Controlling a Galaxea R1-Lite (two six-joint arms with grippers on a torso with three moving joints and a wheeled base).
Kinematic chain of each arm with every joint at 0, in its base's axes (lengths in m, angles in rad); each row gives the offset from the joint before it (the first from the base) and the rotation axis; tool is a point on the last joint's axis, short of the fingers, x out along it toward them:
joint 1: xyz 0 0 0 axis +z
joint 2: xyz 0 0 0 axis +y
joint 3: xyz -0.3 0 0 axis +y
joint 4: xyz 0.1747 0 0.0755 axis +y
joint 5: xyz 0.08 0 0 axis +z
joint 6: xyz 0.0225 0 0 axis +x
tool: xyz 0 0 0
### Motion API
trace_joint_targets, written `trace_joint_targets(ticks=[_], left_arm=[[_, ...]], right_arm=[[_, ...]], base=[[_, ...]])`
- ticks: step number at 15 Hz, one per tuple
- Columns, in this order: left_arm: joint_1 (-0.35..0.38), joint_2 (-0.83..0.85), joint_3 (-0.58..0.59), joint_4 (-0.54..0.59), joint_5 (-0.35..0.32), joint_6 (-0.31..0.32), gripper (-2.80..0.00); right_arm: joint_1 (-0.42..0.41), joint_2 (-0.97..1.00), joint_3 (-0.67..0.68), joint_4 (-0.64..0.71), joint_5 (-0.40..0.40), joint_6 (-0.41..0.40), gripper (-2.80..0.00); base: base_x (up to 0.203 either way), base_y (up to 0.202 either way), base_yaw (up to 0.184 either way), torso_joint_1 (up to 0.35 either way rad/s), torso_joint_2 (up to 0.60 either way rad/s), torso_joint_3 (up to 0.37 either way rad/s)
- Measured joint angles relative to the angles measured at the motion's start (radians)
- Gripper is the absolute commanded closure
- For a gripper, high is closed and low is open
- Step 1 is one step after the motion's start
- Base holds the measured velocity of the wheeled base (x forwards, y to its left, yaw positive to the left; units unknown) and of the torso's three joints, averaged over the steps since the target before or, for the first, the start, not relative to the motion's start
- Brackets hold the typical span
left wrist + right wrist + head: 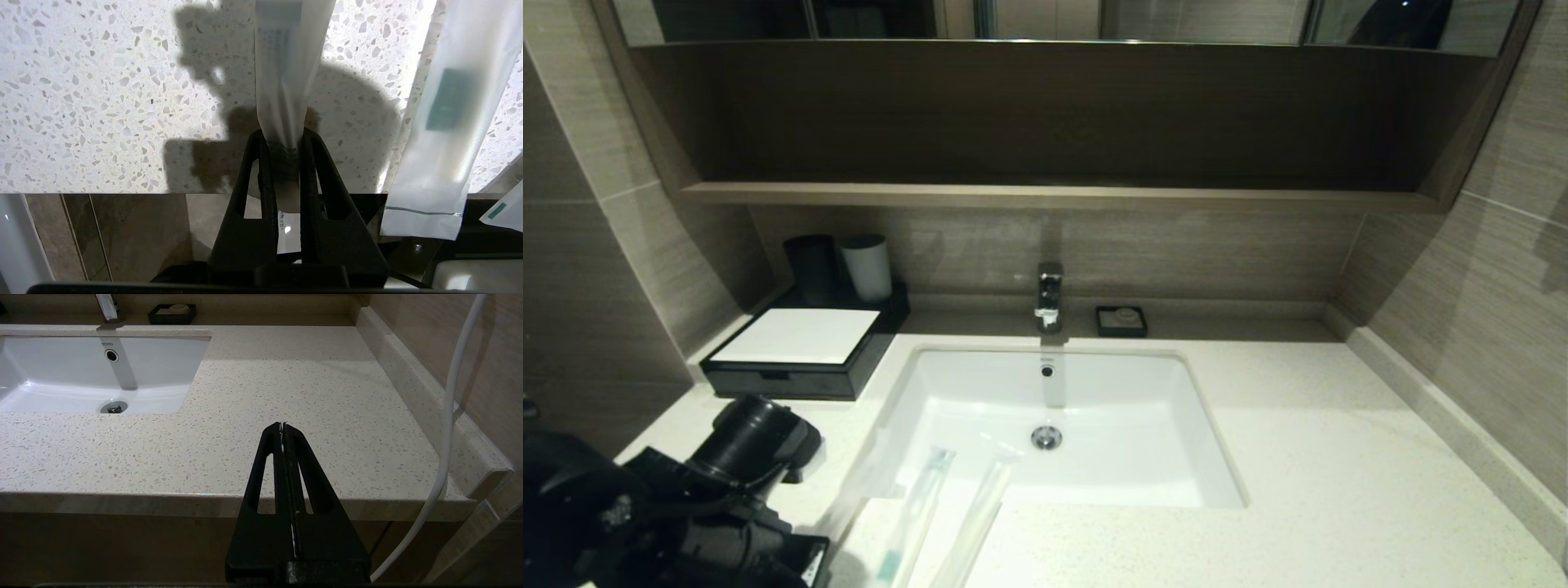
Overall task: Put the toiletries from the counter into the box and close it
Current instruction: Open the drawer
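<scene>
Left claw [282, 143] grips packet [286, 73]; toothbrush packet [445, 134] beside.

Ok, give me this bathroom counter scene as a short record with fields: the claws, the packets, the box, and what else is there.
left claw: shut on the end of a whitish packet, at the counter's near left edge
right claw: shut, empty, off the counter's front edge, right of the sink
toothbrush packet: on the counter, tip over the sink rim
third packet: beside it
box: back left, drawer closed
cups: two, behind the box's white panel
soap dish: right of the faucet
</scene>
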State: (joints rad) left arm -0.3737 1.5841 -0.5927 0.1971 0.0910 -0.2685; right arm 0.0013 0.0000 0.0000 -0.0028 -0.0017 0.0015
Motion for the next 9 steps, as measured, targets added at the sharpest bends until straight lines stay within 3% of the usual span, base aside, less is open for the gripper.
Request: trace_joint_targets(ticks=[9], left_arm=[[0.054, -0.035, 0.031, -0.001, 0.016, -0.026, 0.00]], right_arm=[[0.000, 0.000, 0.000, 0.000, 0.001, 0.000, 0.00]], base=[[0.000, 0.000, 0.000, 0.000, 0.00, 0.000]])
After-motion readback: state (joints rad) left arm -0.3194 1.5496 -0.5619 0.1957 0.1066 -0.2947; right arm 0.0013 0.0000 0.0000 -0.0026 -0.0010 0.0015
